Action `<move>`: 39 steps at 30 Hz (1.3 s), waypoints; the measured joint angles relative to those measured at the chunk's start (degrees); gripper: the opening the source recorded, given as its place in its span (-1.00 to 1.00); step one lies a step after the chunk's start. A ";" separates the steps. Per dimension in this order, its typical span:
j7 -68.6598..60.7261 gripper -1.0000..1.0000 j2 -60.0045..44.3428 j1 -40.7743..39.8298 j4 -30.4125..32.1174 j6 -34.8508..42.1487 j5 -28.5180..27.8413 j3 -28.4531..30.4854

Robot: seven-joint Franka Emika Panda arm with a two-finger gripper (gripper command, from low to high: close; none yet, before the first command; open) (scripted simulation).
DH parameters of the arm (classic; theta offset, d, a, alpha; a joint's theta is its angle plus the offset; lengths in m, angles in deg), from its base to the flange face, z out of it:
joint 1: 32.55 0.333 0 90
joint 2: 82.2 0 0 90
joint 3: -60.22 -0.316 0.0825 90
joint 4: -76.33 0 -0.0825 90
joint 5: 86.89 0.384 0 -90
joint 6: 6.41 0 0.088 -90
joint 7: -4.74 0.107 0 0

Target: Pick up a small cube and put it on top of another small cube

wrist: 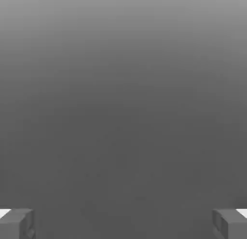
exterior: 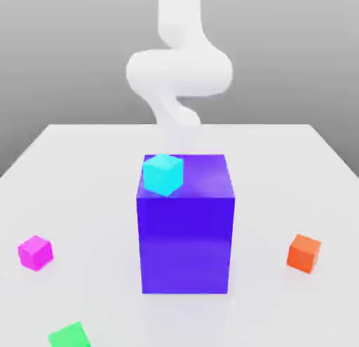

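A small cyan cube [exterior: 163, 174] rests on the top face of a tall blue-violet block [exterior: 186, 233], near its corner on the exterior view's left. On the white table lie a magenta cube [exterior: 35, 252], an orange cube [exterior: 304, 252] and a green cube [exterior: 69, 336]. The white arm [exterior: 179, 72] rises behind the block. In the hand view my gripper [wrist: 123, 224] is open, its fingertips [wrist: 17, 223] far apart with nothing between them, facing plain grey background.
The tall block stands in the middle of the white table [exterior: 98, 170] and is the main obstacle. The green cube sits at the table's front edge on the exterior view's left.
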 joint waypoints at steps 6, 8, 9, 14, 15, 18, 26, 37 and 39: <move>-0.72 0.00 -12.47 -6.54 4.71 -6.43 -5.05 4.22; -1.27 0.00 -16.49 -8.35 6.23 -8.51 -6.24 6.19; -1.67 0.00 -18.50 -9.26 7.00 -9.57 -6.68 7.21; -5.10 0.00 -28.57 -13.52 10.88 -15.02 -6.83 12.61; -6.15 0.00 -30.61 -14.25 11.67 -16.15 -6.35 13.74; -10.39 0.00 -36.83 -17.21 14.07 -19.60 -3.38 16.79; -26.51 0.00 -53.67 -27.96 17.52 -29.34 13.33 12.41; -30.03 -1.00 -61.22 -32.81 15.99 -35.17 17.74 6.69; -28.42 -1.00 -58.11 -31.60 16.69 -32.77 15.67 8.38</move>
